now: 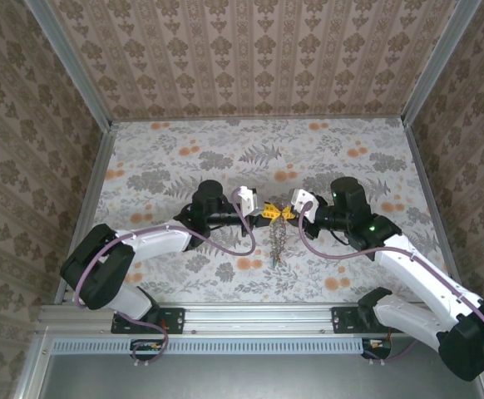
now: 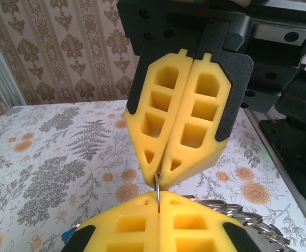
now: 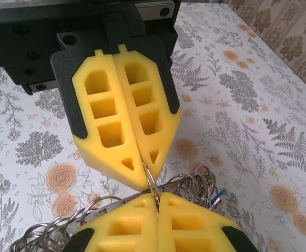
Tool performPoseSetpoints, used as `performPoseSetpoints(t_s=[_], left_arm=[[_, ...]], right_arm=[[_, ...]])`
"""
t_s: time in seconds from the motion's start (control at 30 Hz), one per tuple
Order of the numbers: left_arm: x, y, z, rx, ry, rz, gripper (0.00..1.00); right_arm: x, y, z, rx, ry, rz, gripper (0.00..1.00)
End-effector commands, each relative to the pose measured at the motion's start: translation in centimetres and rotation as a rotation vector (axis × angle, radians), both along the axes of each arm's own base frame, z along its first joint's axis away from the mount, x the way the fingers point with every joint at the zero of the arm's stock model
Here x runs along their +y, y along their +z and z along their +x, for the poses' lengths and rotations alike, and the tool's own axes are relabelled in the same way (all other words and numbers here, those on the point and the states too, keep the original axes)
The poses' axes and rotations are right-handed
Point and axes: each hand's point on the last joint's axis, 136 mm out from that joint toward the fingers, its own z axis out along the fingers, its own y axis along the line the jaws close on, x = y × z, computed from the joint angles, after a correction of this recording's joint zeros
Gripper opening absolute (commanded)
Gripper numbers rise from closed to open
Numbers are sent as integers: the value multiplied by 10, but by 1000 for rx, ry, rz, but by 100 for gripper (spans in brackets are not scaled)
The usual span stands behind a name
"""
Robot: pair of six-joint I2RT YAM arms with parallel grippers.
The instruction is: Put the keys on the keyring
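Pinching the keyring (image 1: 277, 241) from both sides at the centre of the top view: my left hand (image 1: 268, 213) and right hand (image 1: 287, 213) meet tip to tip, each clamped together on one thin wire loop. The chain-like rest trails toward lower frame over the floral desk (image 1: 184, 158).

**Floral table, papered walls**

A table (image 1: 184, 141) printed with grey ferns and orange flowers spans mid-frame. Brown damask-patterned walls (image 1: 250, 58) close it in at top, left and right, with metal posts (image 1: 67, 62) in the corners and a metal rail (image 1: 250, 320) along the bottom.
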Motion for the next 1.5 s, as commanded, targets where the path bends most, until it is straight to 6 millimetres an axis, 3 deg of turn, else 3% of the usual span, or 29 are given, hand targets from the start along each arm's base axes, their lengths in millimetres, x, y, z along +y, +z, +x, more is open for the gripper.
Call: performPoseSetpoints(t_s=[0.0, 0.13, 0.4, 1.07, 1.27, 1.4, 1.47], left_arm=[[-2, 29, 0, -43, -15, -49, 9], [-2, 22, 2, -63, 2, 34, 20], [1, 8, -6, -113, -39, 255, 26], [-11, 9, -6, -102, -63, 298, 26], [-13, 5, -5, -95, -64, 317, 19], [-13, 5, -5, -96, -67, 320, 1], [-13, 6, -5, -97, -67, 311, 0]], right_arm=[[3, 16, -1, -31, 31, 9, 0], [0, 16, -3, -29, 36, -32, 0], [-4, 18, -3, -43, 33, -84, 0], [1, 22, -6, -53, 48, -58, 0], [2, 23, -6, -56, 48, -49, 0], [1, 22, -6, -61, 43, -51, 0], [0, 19, -5, -63, 37, -59, 0]])
